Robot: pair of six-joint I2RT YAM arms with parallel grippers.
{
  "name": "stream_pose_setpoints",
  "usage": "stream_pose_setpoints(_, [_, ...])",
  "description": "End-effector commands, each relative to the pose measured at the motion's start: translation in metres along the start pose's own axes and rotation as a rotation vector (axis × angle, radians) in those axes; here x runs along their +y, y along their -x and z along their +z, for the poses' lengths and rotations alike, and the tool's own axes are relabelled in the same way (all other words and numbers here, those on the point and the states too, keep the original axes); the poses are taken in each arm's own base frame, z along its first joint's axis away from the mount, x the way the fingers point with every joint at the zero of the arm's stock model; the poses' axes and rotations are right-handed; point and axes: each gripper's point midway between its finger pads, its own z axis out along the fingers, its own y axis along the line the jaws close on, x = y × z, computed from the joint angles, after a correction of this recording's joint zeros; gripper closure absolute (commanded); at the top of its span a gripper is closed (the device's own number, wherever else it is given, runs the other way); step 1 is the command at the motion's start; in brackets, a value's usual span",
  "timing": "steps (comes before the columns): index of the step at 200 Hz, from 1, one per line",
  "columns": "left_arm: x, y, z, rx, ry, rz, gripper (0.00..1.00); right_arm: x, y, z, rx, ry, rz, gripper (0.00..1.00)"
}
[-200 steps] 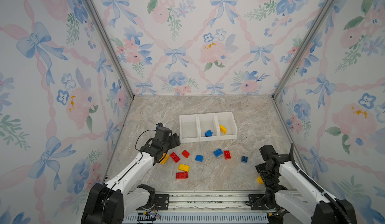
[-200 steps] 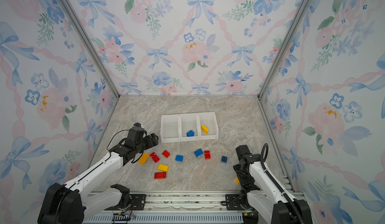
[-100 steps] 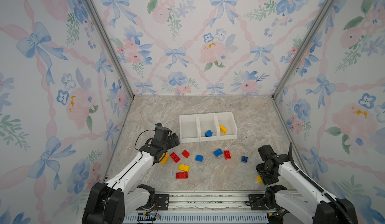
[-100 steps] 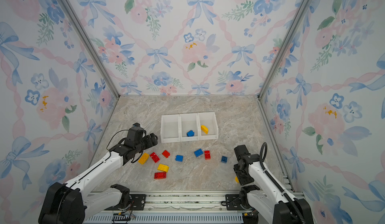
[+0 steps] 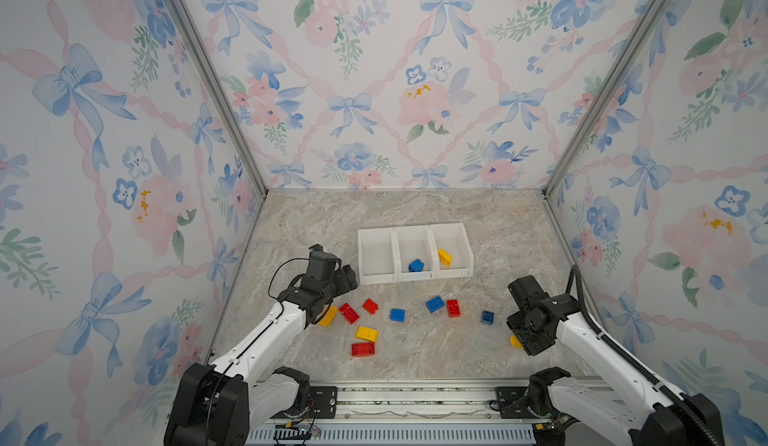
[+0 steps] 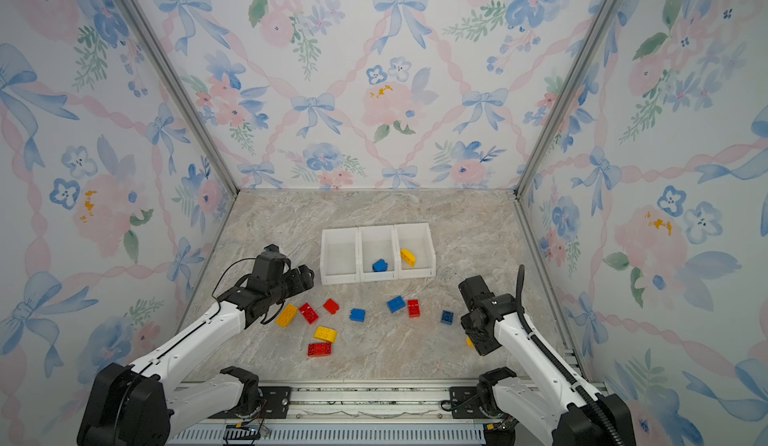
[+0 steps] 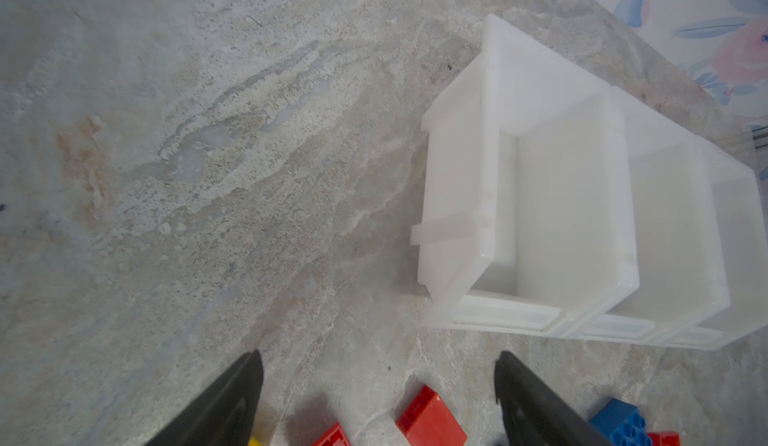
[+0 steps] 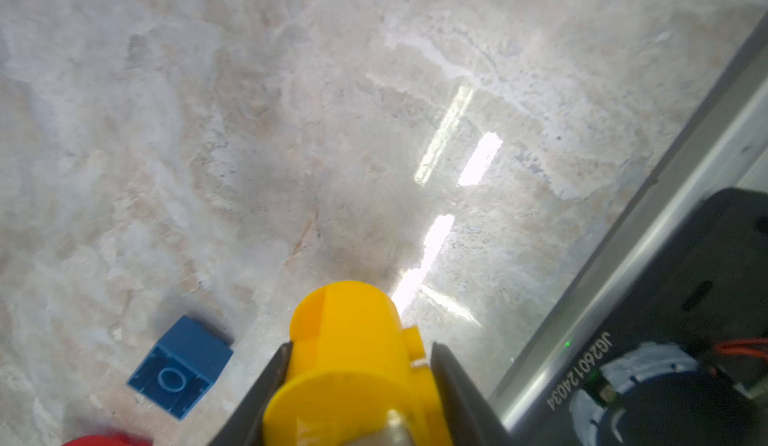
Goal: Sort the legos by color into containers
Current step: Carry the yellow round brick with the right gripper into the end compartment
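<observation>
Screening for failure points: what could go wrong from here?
The right tool is shut on a rounded yellow plastic brick; its curved faces may let it slip in transit. The open left tool hangs over two close-lying red plastic bricks; closing there may catch both or knock one away.

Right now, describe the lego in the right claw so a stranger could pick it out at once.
From the white containers mid-table, come toward the near right corner, where the right claw is closed on a yellow lego. It is rounded like a drum, with a small stud on its side; the other yellow legos lie loose, none held.
</observation>
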Motion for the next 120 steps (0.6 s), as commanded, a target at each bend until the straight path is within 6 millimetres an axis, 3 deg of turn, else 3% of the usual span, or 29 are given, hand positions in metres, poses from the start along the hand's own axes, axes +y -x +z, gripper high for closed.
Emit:
stream_pose_setpoints(1, [-0.003, 0.004, -0.003, -0.008, -0.02, 0.024, 0.11, 0.017, 0.01, -0.021, -0.065, 0.002, -0.125, 0.69])
stream_pose_setpoints(31, [-0.004, 0.004, -0.003, -0.004, -0.026, 0.032, 0.11, 0.063, 0.014, -0.044, -0.106, 0.068, -0.279, 0.69])
stream_pose_setpoints(81, [-0.006, 0.002, -0.006, -0.002, -0.046, 0.03, 0.11, 0.157, 0.011, -0.077, -0.162, 0.205, -0.574, 0.69])
stream_pose_setpoints(120, [-0.006, 0.007, -0.005, -0.018, -0.039, 0.034, 0.11, 0.228, -0.006, -0.075, -0.128, 0.285, -0.775, 0.69])
